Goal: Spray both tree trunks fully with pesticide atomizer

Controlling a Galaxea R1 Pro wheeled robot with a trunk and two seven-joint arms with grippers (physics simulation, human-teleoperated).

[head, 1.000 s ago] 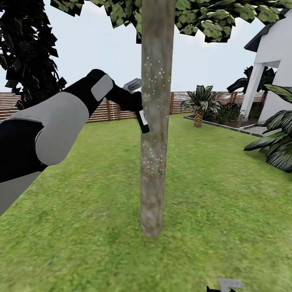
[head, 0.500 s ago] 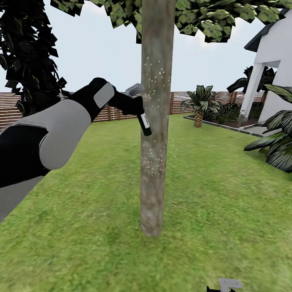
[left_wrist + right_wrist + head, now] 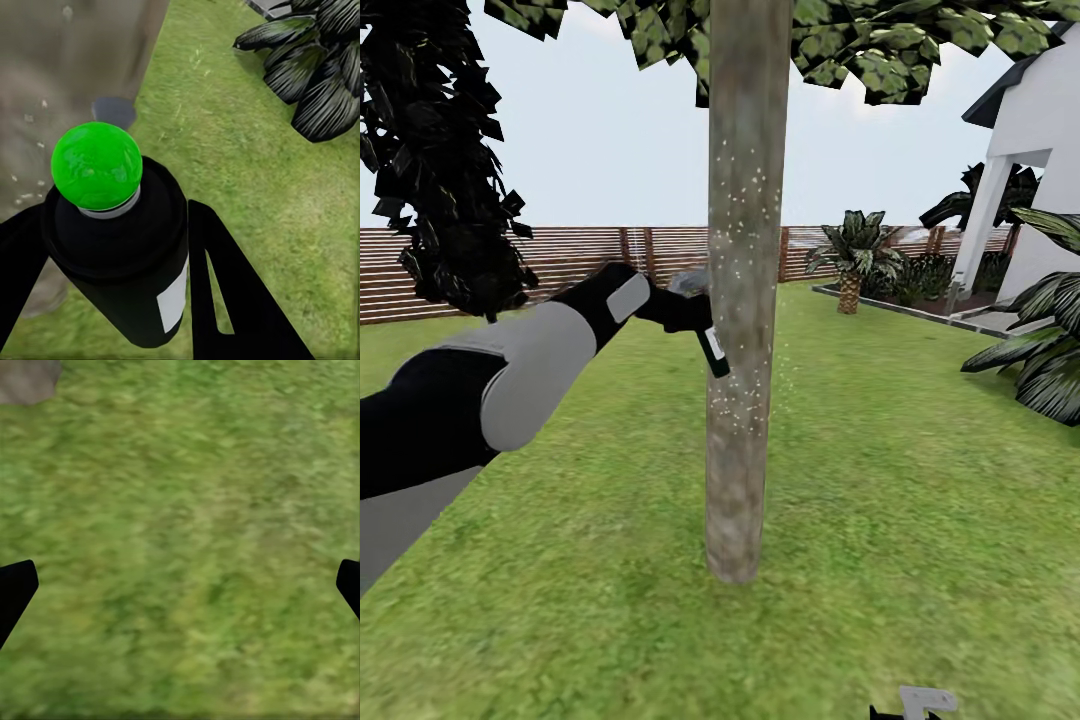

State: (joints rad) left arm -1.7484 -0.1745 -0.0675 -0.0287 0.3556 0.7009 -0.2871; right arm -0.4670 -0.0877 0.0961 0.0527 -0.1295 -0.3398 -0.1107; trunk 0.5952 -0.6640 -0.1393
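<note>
Up front in the head view stands one tree trunk, a straight pale grey-tan column with mottled bark, speckled with small pale dots over its middle stretch, rising from the lawn into a flat-leaved green crown. One arm reaches in from the left, the left arm, smooth grey and black shells. Its left gripper is clenched around the one pesticide atomizer, a small dark bottle with a white label, tilted and held just beside the trunk's left edge. Far off runs a brown horizontal-slat wooden fence. One dark conifer rises at far left. Several palm-like plants show: one by the fence, more at right beside a white house. At the near bottom edge a grey and black bit of the right gripper shows.

Next, the left wrist view: two black fingers grasp the atomizer, a round black body with a white label patch and one glossy green ball on top. The speckled trunk stands close beyond it, with grass and one dark striped-leaf plant farther off.

Lastly, the right wrist view: two black fingertips sit wide apart at the picture's edges, the pincer released, over blurred green grass; one grey-tan patch sits in a corner.
</note>
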